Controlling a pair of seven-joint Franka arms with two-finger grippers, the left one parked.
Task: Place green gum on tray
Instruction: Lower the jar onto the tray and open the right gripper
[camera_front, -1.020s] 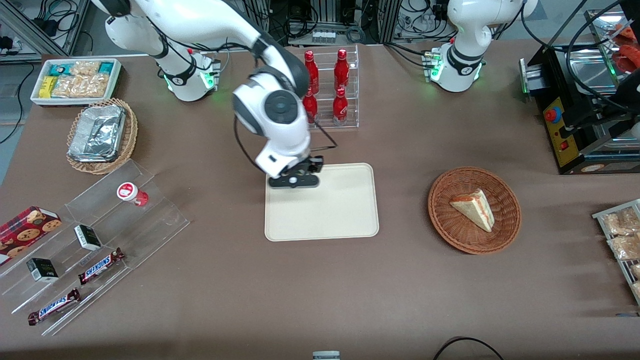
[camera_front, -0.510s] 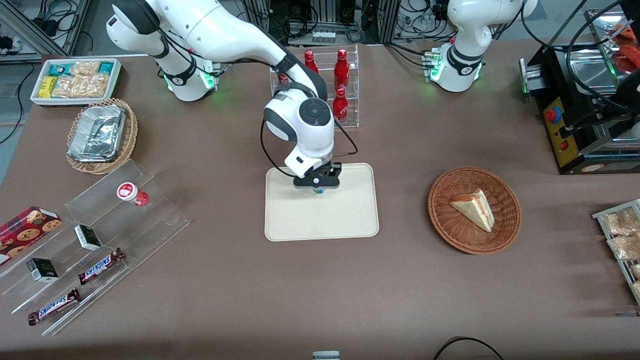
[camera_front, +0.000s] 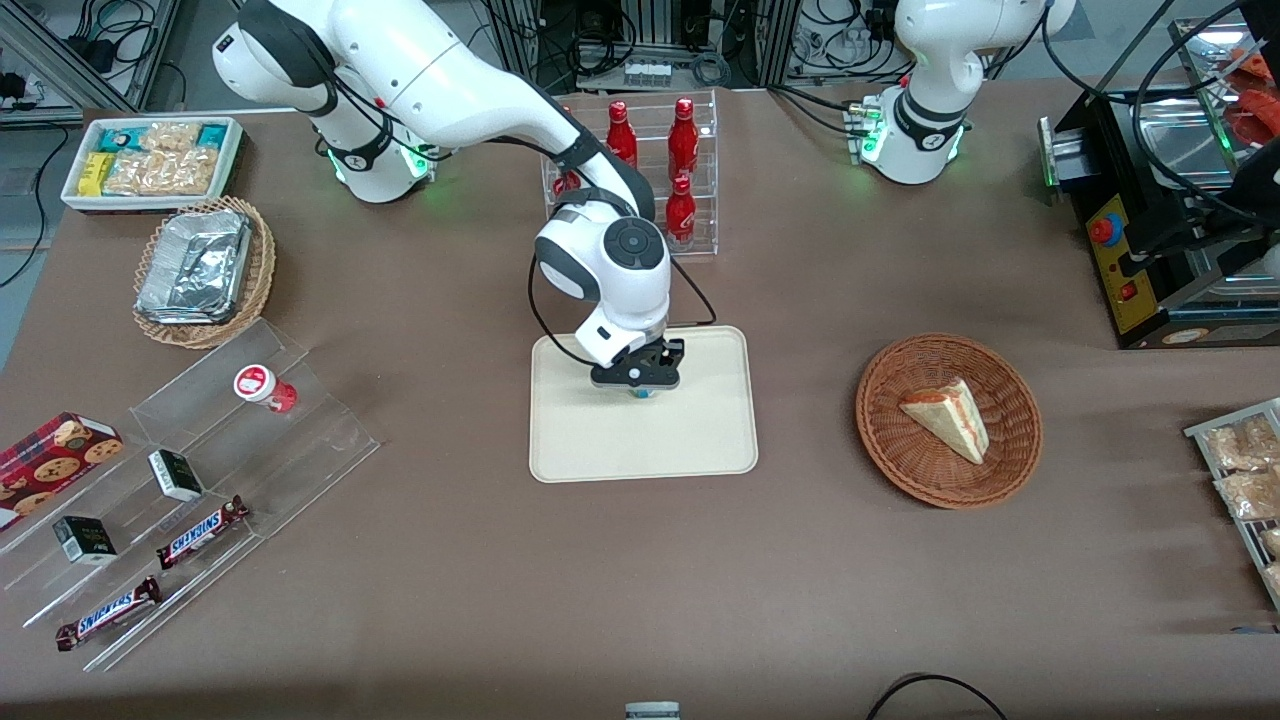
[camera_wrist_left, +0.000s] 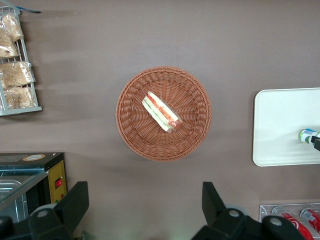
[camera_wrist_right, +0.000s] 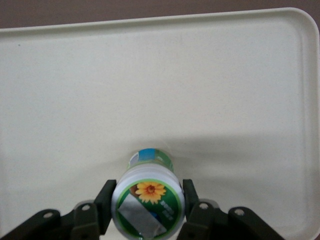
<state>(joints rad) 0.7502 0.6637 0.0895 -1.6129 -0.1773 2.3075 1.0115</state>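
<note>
Gum (camera_wrist_right: 148, 202) sits clenched in the tool (camera_wrist_right: 147, 210), low over the tray (camera_wrist_right: 240, 90). Looks light, rigid and slick-sided; gripping across the lid's rim seems secure.

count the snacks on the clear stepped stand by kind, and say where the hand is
snickers bars: 2
small dark boxes: 2
red gum bottle: 1
total: 5
The hand is over the tray, shut on the green gum.
</note>
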